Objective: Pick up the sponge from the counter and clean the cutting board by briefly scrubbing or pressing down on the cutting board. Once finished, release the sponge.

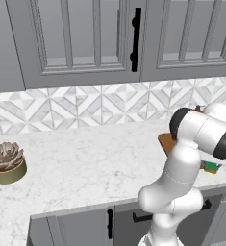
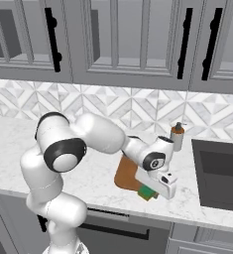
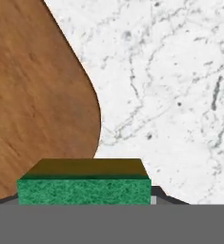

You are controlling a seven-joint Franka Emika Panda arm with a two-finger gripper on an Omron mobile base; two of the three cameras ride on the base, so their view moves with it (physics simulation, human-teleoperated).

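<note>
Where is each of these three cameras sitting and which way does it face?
Left base view: behind the arm's left, facing the counter, succulent pot and backsplash; arm at lower right.
Right base view: behind its right, facing the cutting board, bottle, sink; arm at left, gripper.
Hand view: on the hand, looking down at the sponge.
All share board and sponge.

Rough green sponge (image 3: 84, 191), grained wooden cutting board (image 3: 32, 105), veined marble-look counter (image 3: 170, 95).
</note>
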